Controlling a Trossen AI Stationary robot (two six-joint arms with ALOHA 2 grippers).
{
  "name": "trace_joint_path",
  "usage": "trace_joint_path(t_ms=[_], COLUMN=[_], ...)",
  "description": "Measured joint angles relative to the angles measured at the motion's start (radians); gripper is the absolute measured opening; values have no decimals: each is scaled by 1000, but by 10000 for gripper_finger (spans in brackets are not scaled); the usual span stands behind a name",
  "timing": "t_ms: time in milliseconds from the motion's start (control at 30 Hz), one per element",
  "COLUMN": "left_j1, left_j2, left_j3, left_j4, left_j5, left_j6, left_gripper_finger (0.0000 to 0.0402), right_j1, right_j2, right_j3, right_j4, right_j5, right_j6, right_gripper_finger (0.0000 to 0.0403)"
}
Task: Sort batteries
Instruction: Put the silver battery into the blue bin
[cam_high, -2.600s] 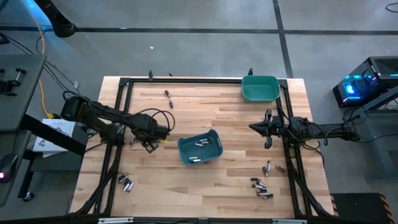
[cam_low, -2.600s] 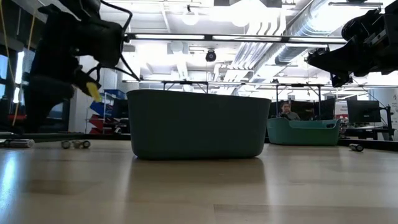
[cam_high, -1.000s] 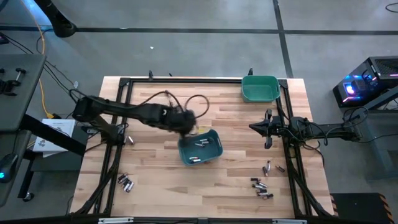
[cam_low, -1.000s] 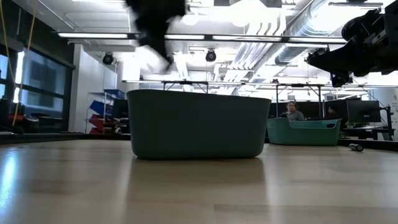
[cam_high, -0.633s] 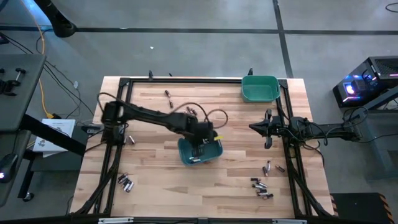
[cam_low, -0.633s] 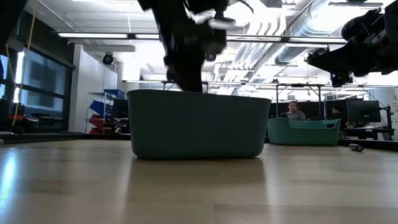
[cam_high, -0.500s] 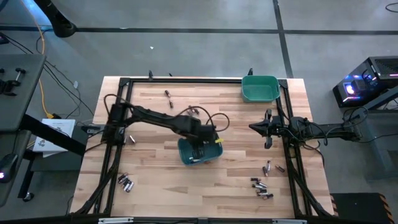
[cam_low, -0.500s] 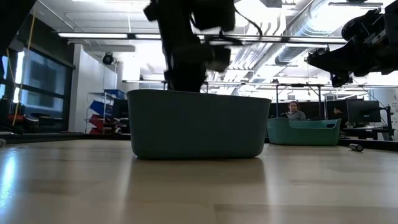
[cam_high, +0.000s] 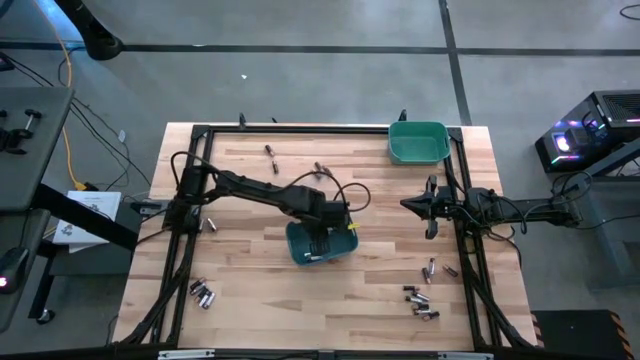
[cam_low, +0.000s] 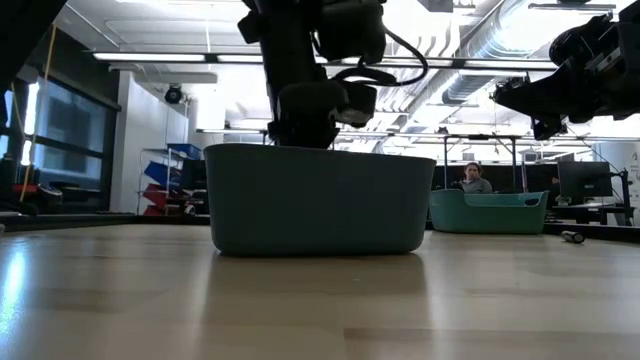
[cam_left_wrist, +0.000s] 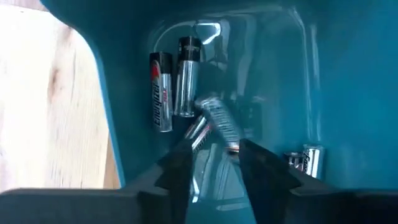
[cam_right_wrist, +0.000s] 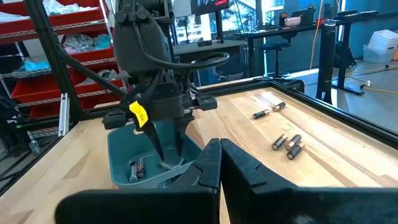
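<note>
Your left gripper (cam_left_wrist: 212, 163) sits inside the central teal bin (cam_high: 296, 240), fingers parted, gripping nothing. Batteries (cam_left_wrist: 186, 84) lie on the bin floor beneath it. Your right gripper (cam_high: 431, 208), fingers closed, waits right of the bin.

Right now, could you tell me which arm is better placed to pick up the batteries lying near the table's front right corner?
The right. The right gripper hangs just behind that cluster of batteries on its own side, fingers shut and empty. The left gripper is down inside the middle bin, fingers apart, a blurred battery just ahead of them.
</note>
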Motion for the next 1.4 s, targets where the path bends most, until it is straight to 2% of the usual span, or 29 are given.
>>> trace_joint_path(t_ms=[100, 200, 367, 500, 533, 600, 733, 833, 933, 1067, 1200, 1400], left_j1=[11, 16, -57, -168, -193, -226, -220, -188, -149, -113, -96, -64], left_j2=[0, 0, -53, -118, -128, -154, -271, -347, -408, -424, -381, -269], left_j3=[23, 109, 233, 230, 223, 186, -8, -171, -310, -440, -535, -641], left_j4=[-34, -130, -347, -573, -635, -733, -664, -665, -665, -650, -654, -645], left_j5=[-2, -37, -264, -467, -491, -470, -250, -131, -61, -36, -28, -40], left_j6=[0, -11, -113, -347, -412, -534, -651, -678, -595, -343, -100, 109], left_gripper_finger=[160, 174, 166, 152, 148, 143, 142, 154, 177, 210, 231, 232], right_j1=[0, 0, 0, 0, 0, 0, 0, 0, 0, 0, 0, 0], right_j2=[0, 0, 0, 0, 0, 0, 0, 0, 0, 0, 0, 0], right_j3=[0, 0, 0, 0, 0, 0, 0, 0, 0, 0, 0, 0], right_j4=[0, 0, 0, 0, 0, 0, 0, 0, 0, 0, 0, 0], right_j5=[0, 0, 0, 0, 0, 0, 0, 0, 0, 0, 0, 0], right_j6=[0, 0, 0, 0, 0, 0, 0, 0, 0, 0, 0, 0], right_gripper_finger=[0, 0, 0, 0, 0, 0, 0, 0, 0, 0, 0, 0])
